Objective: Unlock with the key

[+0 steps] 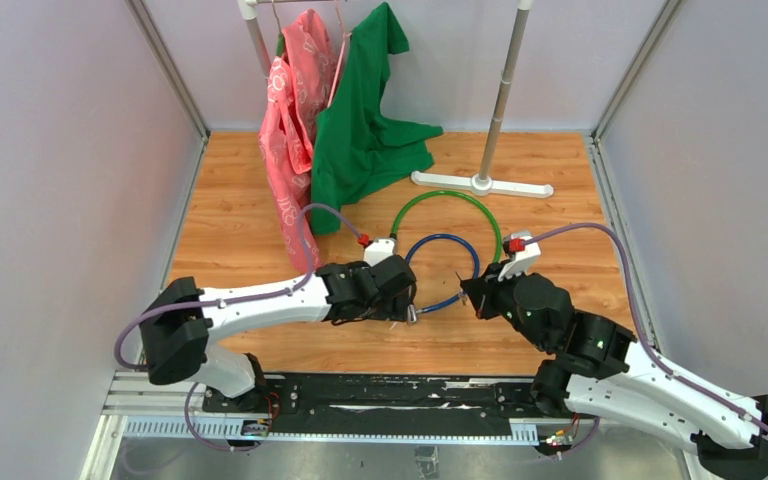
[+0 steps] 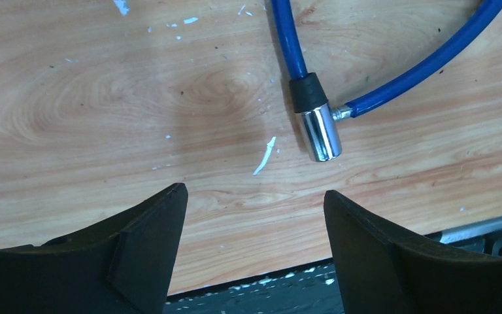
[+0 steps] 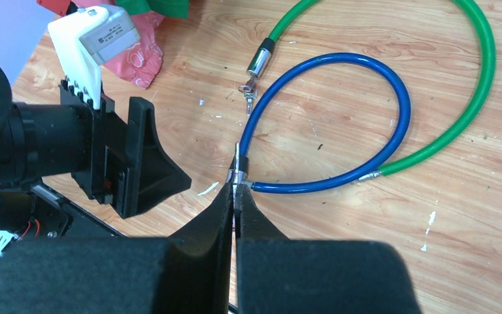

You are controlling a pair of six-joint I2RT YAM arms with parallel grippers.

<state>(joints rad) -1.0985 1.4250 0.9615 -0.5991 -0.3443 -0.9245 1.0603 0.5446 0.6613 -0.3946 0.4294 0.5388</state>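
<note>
Your left pincer (image 2: 255,196) is spread just before the blue lock's barrel (image 2: 320,134); your right pincer (image 3: 234,191), pressed together, sits near it.

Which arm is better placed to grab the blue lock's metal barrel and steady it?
Left. The left tool stands open with the chrome barrel lying just ahead of it. The right tool is shut, so it would have to open first.

Left tool (image 2: 255,193) spread, right tool (image 3: 235,196) closed
</note>
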